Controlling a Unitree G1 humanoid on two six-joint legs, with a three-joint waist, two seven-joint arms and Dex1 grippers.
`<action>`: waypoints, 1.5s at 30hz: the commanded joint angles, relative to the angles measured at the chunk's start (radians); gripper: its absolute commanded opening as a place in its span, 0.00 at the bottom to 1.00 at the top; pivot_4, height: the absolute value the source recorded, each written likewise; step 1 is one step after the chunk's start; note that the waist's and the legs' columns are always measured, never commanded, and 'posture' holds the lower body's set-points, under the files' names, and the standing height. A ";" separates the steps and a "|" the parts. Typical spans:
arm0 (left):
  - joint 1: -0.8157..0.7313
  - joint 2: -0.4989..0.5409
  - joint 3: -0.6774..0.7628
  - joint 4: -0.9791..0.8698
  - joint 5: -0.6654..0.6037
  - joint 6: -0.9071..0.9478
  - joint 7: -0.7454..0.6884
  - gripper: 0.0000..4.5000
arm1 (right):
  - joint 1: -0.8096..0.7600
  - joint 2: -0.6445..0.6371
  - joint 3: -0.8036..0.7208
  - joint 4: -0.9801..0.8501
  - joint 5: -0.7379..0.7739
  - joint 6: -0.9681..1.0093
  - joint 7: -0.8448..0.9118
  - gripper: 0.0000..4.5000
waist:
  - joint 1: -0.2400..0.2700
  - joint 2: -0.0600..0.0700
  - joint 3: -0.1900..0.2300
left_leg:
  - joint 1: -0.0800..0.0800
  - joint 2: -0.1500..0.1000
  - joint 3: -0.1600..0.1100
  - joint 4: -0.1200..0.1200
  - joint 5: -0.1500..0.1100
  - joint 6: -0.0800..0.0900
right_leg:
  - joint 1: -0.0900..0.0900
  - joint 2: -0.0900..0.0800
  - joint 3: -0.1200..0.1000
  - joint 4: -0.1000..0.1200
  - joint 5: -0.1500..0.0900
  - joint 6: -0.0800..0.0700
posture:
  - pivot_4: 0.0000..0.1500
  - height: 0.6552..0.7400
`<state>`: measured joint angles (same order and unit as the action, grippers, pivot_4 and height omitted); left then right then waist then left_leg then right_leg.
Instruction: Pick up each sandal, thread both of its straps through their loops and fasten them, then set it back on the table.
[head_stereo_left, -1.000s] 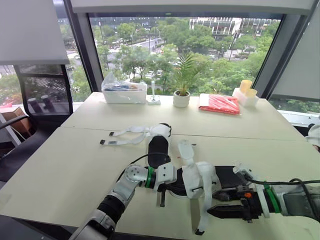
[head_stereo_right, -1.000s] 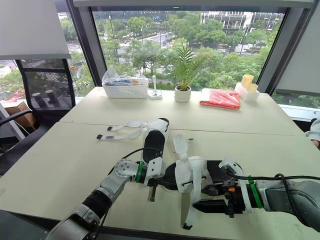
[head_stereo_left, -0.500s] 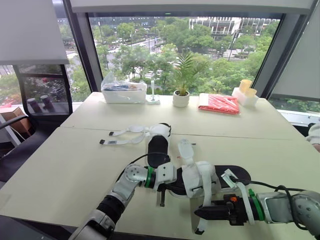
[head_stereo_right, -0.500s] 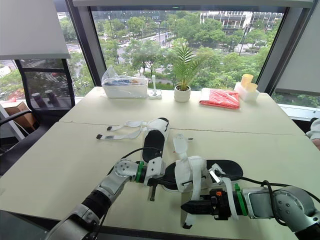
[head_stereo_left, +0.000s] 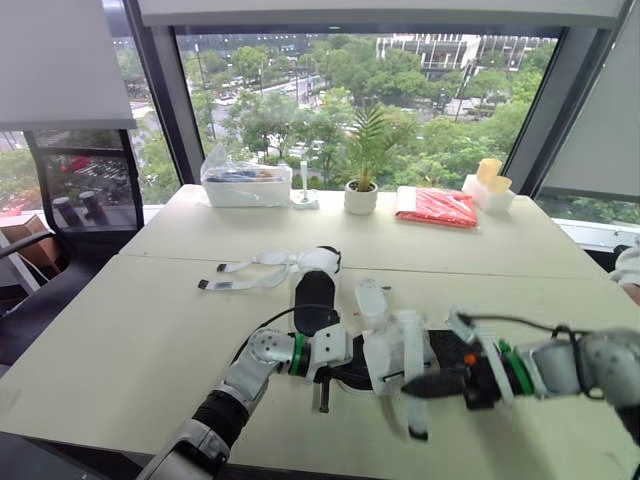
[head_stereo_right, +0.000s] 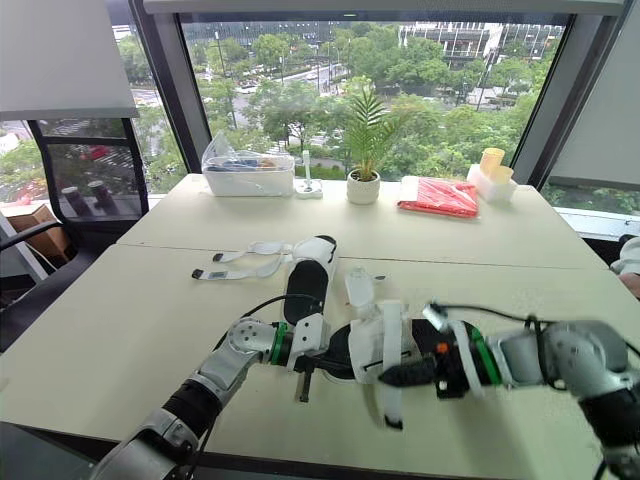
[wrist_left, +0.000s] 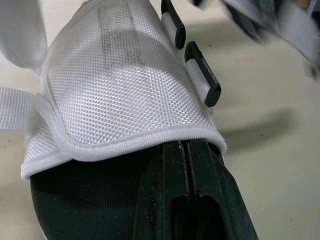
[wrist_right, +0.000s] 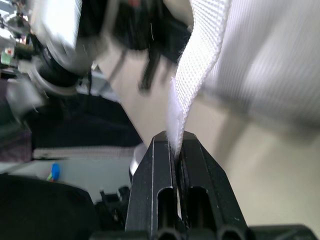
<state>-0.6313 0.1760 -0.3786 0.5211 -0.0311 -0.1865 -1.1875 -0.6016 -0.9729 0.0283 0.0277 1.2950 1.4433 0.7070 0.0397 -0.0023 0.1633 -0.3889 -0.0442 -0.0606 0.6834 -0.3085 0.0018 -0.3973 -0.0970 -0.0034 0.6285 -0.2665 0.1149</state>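
Note:
The near sandal (head_stereo_left: 395, 347), black-soled with a white mesh upper (wrist_left: 125, 85), lies in front of me on the table. My left gripper (head_stereo_left: 333, 364) is shut on the black sole's edge just under the mesh, beside two black loops (wrist_left: 200, 75). My right gripper (head_stereo_left: 410, 385) is shut on that sandal's long white strap (wrist_right: 200, 65), whose free end (head_stereo_left: 415, 422) hangs down blurred. The second sandal (head_stereo_left: 312, 285) lies farther back, its straps (head_stereo_left: 240, 280) spread flat to the left.
Along the far table edge stand a clear bag of items (head_stereo_left: 247, 185), a small potted plant (head_stereo_left: 360, 195), a red packet (head_stereo_left: 438, 207) and yellow cups (head_stereo_left: 490, 180). An office chair (head_stereo_left: 70, 205) stands off the table's left side.
My right gripper has shut on the long white strap and risen from near the front edge toward the sandal, lifting the strap. The left arm holds still.

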 joint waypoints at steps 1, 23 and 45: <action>0.021 0.005 -0.036 0.031 0.048 0.018 0.022 0.00 | -0.145 0.028 0.007 0.146 -0.066 0.056 0.064 0.02 | 0.002 0.000 0.000 | -0.001 0.000 0.000 0.000 0.000 0.000 | 0.000 0.000 0.000 0.000 0.000 0.000 | 1.00 0.97; 0.078 0.032 -0.040 -0.067 0.030 0.067 0.046 0.00 | -0.439 0.094 0.449 0.477 -0.814 -0.360 0.700 0.02 | -0.003 0.001 0.000 | -0.004 -0.002 0.002 -0.001 0.001 -0.002 | -0.007 0.000 0.000 0.002 0.001 0.001 | 1.00 0.97; 0.071 0.029 -0.053 -0.066 0.036 0.068 0.038 0.00 | -0.388 0.089 0.331 0.351 -0.925 -0.485 0.712 0.02 | -0.003 0.001 0.000 | -0.004 -0.002 0.002 -0.001 0.001 -0.003 | -0.008 -0.001 0.001 0.002 0.001 0.001 | 1.00 0.97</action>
<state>-0.5829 0.1965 -0.3901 0.4213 -0.0323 -0.1399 -1.1463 -0.9485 -0.8810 0.3927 0.3584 0.3921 0.9859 1.4165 0.0372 -0.0012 0.1630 -0.3934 -0.0465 -0.0589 0.6820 -0.3072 -0.0013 -0.4054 -0.0978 -0.0029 0.6301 -0.2659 0.1158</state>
